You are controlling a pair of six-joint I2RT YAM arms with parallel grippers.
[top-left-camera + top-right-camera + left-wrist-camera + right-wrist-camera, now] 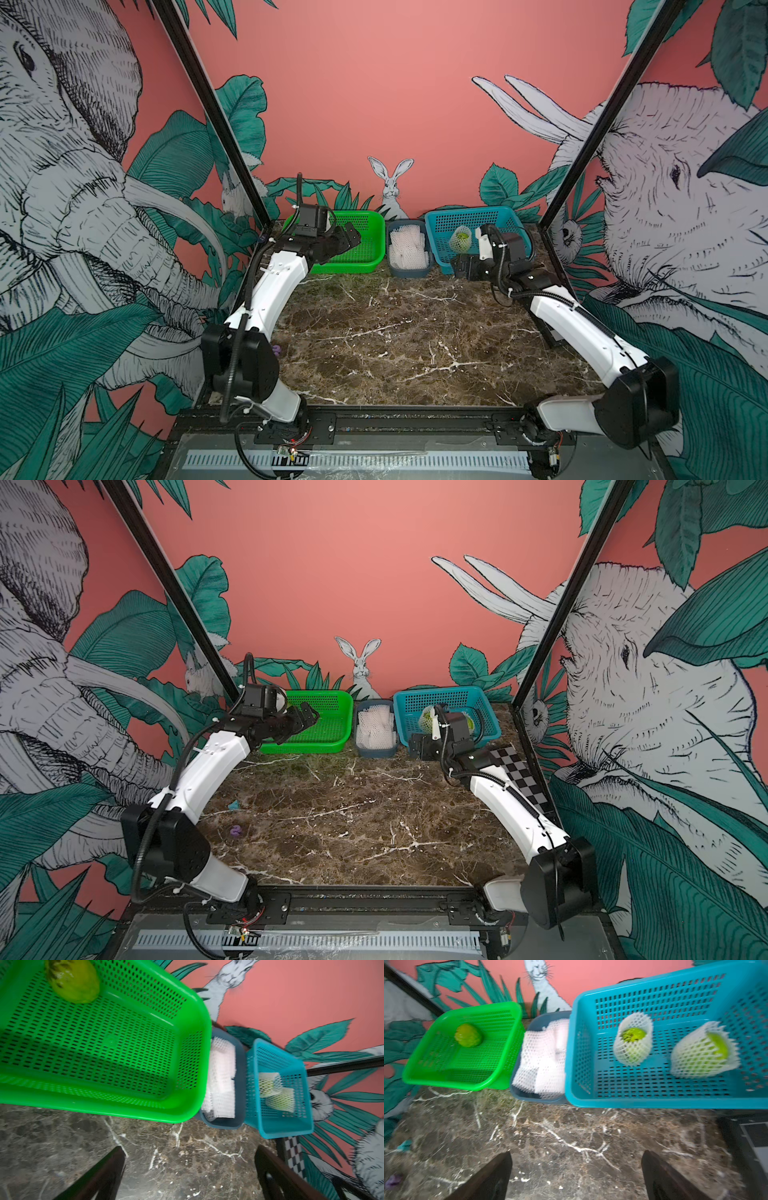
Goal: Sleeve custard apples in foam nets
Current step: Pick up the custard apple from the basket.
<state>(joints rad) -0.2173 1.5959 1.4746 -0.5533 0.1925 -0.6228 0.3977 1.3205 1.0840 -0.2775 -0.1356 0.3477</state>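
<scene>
Left end effector point(189, 1148) jaws apart, empty, by green basket point(442, 1083) holding bare apple point(468, 1035). Spare nets point(544, 1057) in grey bin point(537, 1100). Blue basket point(654, 1103): netted apple point(632, 1043), second netted apple point(704, 1051). Right end effector point(576, 1153) apart, empty, over bench point(571, 1136).

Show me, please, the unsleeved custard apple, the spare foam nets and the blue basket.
unsleeved custard apple point(468, 1035): right wrist view, middle of the fruit.
spare foam nets point(544, 1057): right wrist view, middle of the stack.
blue basket point(654, 1103): right wrist view, near rim.
</scene>
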